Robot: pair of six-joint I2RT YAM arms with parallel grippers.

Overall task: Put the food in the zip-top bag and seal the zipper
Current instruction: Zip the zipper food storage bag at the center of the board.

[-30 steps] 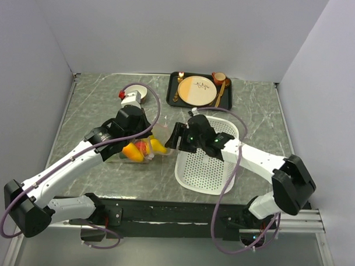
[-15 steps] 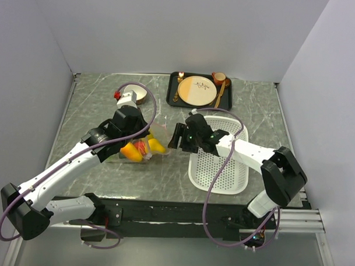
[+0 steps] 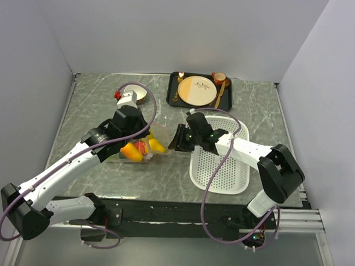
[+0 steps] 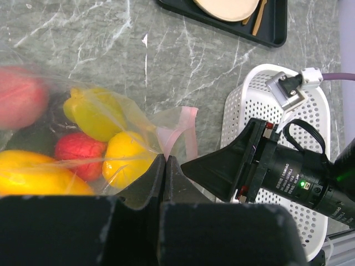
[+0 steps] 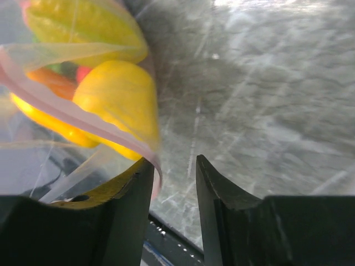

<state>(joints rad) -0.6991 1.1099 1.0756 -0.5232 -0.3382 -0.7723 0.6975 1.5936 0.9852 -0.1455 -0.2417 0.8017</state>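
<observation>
The clear zip-top bag (image 3: 151,141) lies on the table with food inside: yellow pieces (image 4: 126,160), a red strawberry (image 4: 77,152), an orange piece (image 4: 33,174) and a pink peach (image 4: 19,97). Its pale pink zipper (image 4: 177,130) curls at the mouth. My left gripper (image 4: 165,158) is shut on the bag's mouth edge. My right gripper (image 5: 175,163) is open, its left finger against the pink zipper (image 5: 83,119), with the yellow food (image 5: 119,102) just behind it. In the top view the right gripper (image 3: 176,142) sits just right of the bag.
A white perforated basket (image 3: 220,161) lies under the right arm. A black tray (image 3: 200,90) with a plate, cup and cutlery stands at the back. A small round dish (image 3: 139,95) is at the back left.
The basket has shifted right and straightened. My right gripper has moved a little left toward the bag's mouth. The left gripper keeps its hold on the bag.
</observation>
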